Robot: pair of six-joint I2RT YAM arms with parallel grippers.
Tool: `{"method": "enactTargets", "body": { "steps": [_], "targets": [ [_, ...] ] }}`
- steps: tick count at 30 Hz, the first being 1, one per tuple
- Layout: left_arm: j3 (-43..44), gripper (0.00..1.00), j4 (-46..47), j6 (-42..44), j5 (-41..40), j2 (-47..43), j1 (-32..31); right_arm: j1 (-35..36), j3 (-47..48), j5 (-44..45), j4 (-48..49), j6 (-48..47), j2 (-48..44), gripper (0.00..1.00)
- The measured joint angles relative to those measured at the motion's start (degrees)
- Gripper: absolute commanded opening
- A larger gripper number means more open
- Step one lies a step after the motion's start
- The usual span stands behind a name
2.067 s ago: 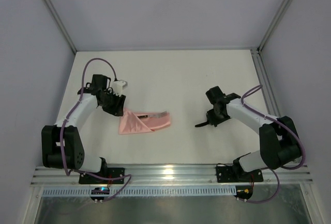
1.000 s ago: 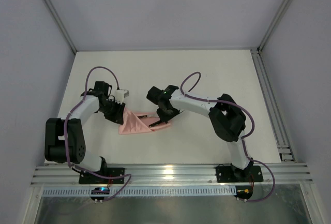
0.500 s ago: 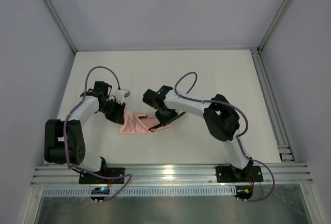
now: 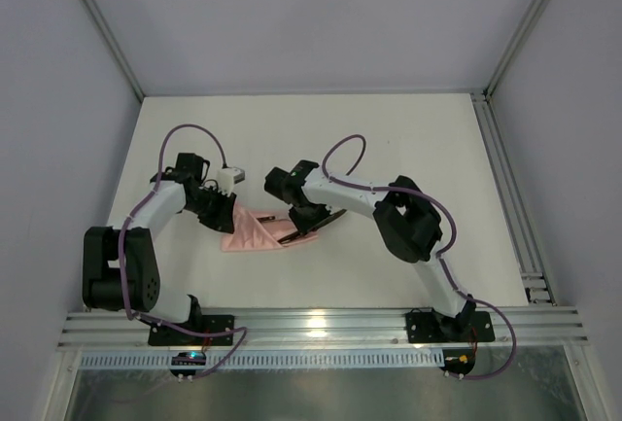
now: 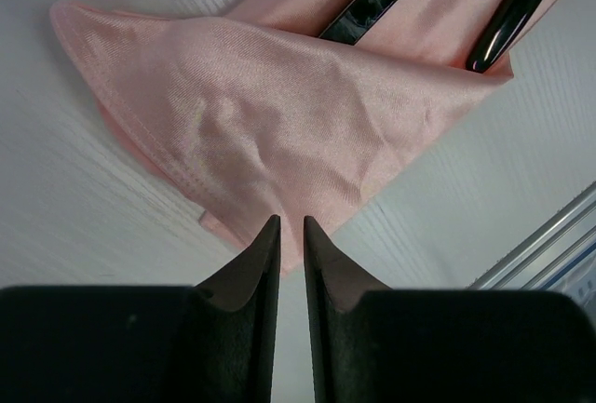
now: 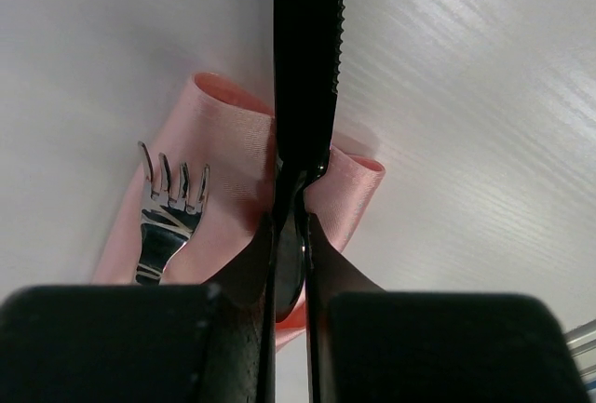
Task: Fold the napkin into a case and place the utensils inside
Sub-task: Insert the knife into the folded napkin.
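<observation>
On the left of the white table [image 4: 408, 139], the left gripper [image 5: 288, 221] is seen at the left end of the case [image 4: 255, 235]. Its jaws are drawn almost together with a thin slit between them; whether cloth is nipped cannot be told. The salmon-pink case is laid flat near the table's middle. A fork [image 6: 171, 200] is laid on its cloth, with pale tines showing. Just right of the fork, a black knife [image 6: 308, 40] with a serrated edge is clenched by the right gripper [image 6: 289, 226] over the case's right end.
</observation>
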Motion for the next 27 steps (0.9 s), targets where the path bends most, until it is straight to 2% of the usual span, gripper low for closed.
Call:
{"method": "enactTargets", "body": {
  "steps": [11, 12, 13, 17, 21, 27],
  "targets": [
    [-0.22, 0.16, -0.02, 0.13, 0.20, -0.02, 0.00, 0.63, 0.94, -1.90, 5.64, 0.04, 0.42, 0.04],
    [-0.22, 0.16, -0.02, 0.13, 0.26, -0.02, 0.00, 0.66, 1.20, -1.88, 6.14, 0.07, 0.66, 0.06],
    [-0.22, 0.16, -0.04, 0.13, 0.37, -0.02, 0.00, 0.68, 1.36, -1.86, 6.47, 0.07, 0.81, 0.17],
    [-0.24, 0.16, -0.02, 0.13, 0.55, -0.02, 0.00, 0.70, 0.83, -1.49, 8.44, 0.42, 0.81, 0.46],
    [-0.24, 0.16, -0.02, 0.13, 0.55, -0.02, 0.00, 1.18, -0.70, 0.17, 11.10, -0.31, -0.04, 0.54],
    [-0.24, 0.16, -0.22, 0.13, 0.52, -0.02, 0.00, 4.26, -0.72, 3.72, 10.71, -6.88, -5.05, 0.55]
  ]
}}
